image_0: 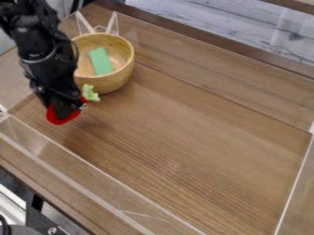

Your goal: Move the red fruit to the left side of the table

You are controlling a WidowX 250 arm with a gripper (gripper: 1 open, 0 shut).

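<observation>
Brown wood-grain table [208, 138] with low clear plastic walls. Black gripper [61, 108] clamps the red fruit [61, 115] at left, beside 1 wooden bowl [113, 81] containing 1 green block [99, 61].

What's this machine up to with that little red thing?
A single robot arm has its tool shut on a small red toy fruit and holds it low over the left part of the wooden table. Just beside it stands a wooden bowl with a green block inside. The fruit has not been let go.
</observation>
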